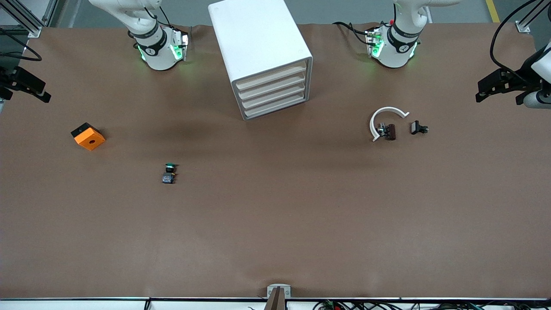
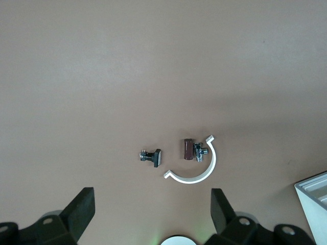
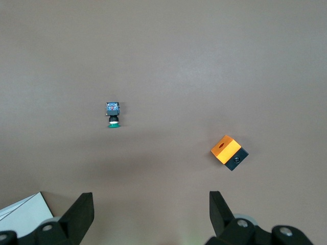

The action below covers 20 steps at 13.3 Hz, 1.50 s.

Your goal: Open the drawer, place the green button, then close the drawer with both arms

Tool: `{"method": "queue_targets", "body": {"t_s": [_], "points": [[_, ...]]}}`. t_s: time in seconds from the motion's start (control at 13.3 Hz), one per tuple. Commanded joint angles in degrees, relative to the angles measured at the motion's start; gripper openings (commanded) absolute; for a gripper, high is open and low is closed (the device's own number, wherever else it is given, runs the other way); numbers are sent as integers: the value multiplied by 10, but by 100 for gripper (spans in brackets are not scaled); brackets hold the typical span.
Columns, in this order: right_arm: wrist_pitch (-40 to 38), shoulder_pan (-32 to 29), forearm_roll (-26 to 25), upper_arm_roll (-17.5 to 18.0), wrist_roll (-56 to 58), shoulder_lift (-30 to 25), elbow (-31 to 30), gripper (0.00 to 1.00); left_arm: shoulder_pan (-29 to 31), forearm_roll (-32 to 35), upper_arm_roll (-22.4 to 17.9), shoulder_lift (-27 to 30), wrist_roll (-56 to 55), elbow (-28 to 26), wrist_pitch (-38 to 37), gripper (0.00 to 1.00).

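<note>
The white cabinet (image 1: pixel 258 43) stands at the middle of the table between the arms' bases. Its four beige-fronted drawers (image 1: pixel 273 92) are all shut. The button (image 1: pixel 169 173), black body with a green cap, lies on the brown table nearer the front camera, toward the right arm's end; it also shows in the right wrist view (image 3: pixel 112 113). My right gripper (image 3: pixel 152 204) is open and empty, high over the table, well apart from the button. My left gripper (image 2: pixel 153 204) is open and empty, high over the table by the clip pieces. Both hands show in the front view.
An orange cube with a hole (image 1: pixel 88 136) (image 3: pixel 229 152) lies toward the right arm's end. A white arc piece (image 1: pixel 384 118) (image 2: pixel 196 171), a brown part (image 1: pixel 388 131) and a small black clip (image 1: pixel 418 128) (image 2: pixel 151 156) lie toward the left arm's end. My black grippers are at both table ends.
</note>
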State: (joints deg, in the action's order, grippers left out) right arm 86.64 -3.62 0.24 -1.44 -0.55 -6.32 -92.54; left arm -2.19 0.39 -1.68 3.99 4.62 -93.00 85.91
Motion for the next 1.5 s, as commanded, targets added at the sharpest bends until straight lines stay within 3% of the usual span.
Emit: {"method": "queue_targets", "body": {"t_s": [0.0,0.53,0.9,1.43], "points": [[-3,-5,5,4,-3,6,16,100,3,7,2,-7,13,16,-12,100],[-2,-10,4,1,26,19,15,100,3,6,1,-21,8,7,-27,100],[7,-7,-6,1,39,58,24,100,2,3,2,-71,7,-24,-27,100],[15,-15,4,1,40,137,38,100,-26,-18,25,-143,-48,-97,113,100]]}}
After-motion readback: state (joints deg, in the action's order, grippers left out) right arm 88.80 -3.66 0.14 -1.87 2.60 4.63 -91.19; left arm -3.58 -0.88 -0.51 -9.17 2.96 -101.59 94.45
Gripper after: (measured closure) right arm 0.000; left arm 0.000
